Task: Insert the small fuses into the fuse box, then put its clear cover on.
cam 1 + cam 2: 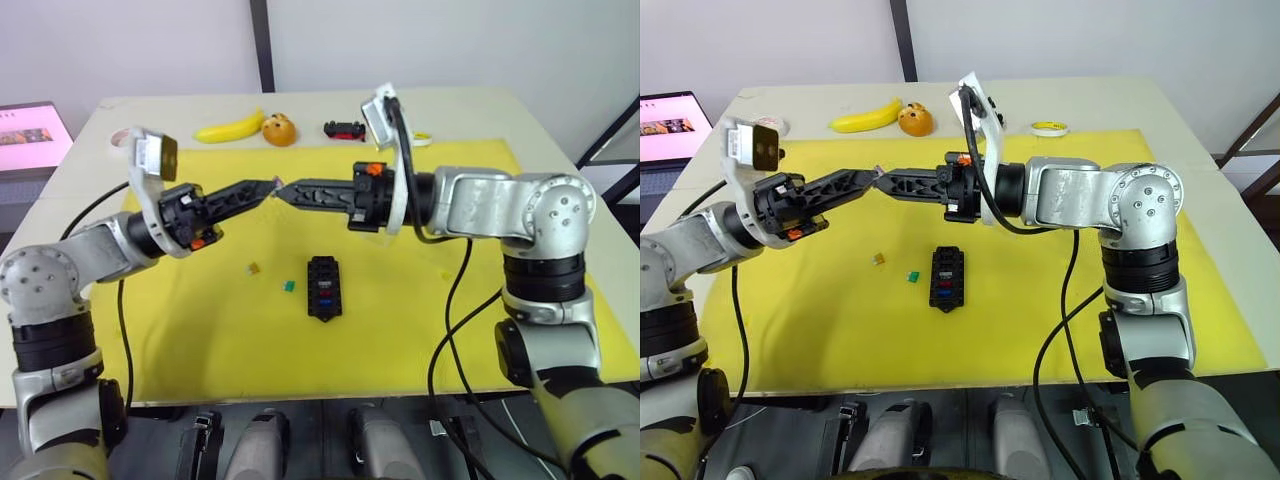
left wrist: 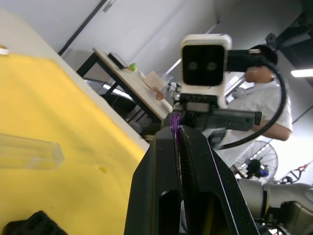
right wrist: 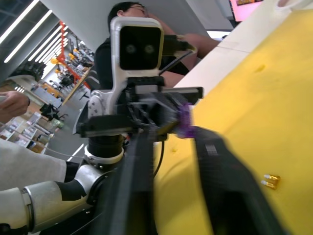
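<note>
One fuse box [image 1: 323, 286] lies on the yellow mat [image 1: 200, 330], a black block with a few coloured fuses seated in its slots: I make out red and blue, though an exact count is beyond me. Just to the left of the fuse box lie two loose fuses, a green fuse [image 1: 289, 287] closest and an amber fuse [image 1: 254, 268] a little further out and back. A third, the purple fuse [image 3: 184, 120], is up in the air above and behind the fuse box, where the two grippers meet tip to tip. The left gripper [image 1: 270, 188] has its fingers pressed narrowly together on the purple fuse, which sticks out at their tips in the left wrist view. The right gripper [image 3: 168, 128] has its fingers spread apart on either side of that fuse, not closed on it.

One clear cover [image 2: 29, 152] lies flat on the mat near the fuse box.

Behind the fuse box, at the far edge of the tabletop [image 1: 480, 105], I count one banana [image 1: 229, 129], one orange fruit [image 1: 279, 130] beside it, one black-and-red toy car [image 1: 343, 130] and one roll of yellow tape [image 1: 1049, 128]. Far left of the fuse box, off the tabletop, a screen [image 1: 32, 128] glows pink; its writing is too small to read.

A person [image 2: 261, 105] in a white shirt stands to the right of the tabletop.
</note>
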You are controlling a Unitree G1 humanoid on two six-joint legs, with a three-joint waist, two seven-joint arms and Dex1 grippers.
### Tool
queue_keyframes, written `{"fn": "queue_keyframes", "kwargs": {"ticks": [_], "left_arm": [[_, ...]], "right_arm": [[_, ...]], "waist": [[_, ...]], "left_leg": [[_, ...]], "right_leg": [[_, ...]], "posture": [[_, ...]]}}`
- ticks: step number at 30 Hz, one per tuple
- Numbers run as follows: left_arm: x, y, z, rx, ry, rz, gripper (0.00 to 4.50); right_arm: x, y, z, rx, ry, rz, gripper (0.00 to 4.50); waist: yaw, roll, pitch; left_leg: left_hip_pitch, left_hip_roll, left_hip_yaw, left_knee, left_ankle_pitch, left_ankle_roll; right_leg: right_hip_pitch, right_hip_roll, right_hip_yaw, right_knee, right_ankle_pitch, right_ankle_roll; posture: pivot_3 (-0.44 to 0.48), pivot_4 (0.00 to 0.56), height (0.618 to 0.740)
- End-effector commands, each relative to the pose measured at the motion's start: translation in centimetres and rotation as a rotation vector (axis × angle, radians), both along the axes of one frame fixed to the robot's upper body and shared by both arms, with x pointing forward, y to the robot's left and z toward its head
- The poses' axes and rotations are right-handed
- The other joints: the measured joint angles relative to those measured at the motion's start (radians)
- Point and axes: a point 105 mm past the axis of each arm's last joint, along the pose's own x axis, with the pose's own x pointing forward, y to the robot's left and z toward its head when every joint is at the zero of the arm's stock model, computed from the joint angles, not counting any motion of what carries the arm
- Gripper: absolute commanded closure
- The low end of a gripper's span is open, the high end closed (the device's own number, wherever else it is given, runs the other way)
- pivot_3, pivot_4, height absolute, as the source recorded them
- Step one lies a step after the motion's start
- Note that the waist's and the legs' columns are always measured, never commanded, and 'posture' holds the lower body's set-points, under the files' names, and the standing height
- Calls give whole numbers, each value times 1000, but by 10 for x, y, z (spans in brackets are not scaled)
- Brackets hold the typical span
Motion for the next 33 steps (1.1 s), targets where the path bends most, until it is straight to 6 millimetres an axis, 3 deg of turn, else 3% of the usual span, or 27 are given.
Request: {"fn": "queue_keyframes", "kwargs": {"ticks": [1,33], "left_arm": [[-5,-3,3,10,-26,-9,4500],[-10,-1,-22,147,-36,1,4500]], "right_arm": [[-10,2,13,33,-45,38,4430],[-10,-6,25,26,-67,46,4430]], "waist": [[0,0,0],[1,0,0]], "left_leg": [[0,0,0,0,0,0],[0,1,0,0,0,1]], "right_leg": [[0,0,0,0,0,0],[0,1,0,-1,0,0]], "posture": [[0,150,740],[0,150,740]]}}
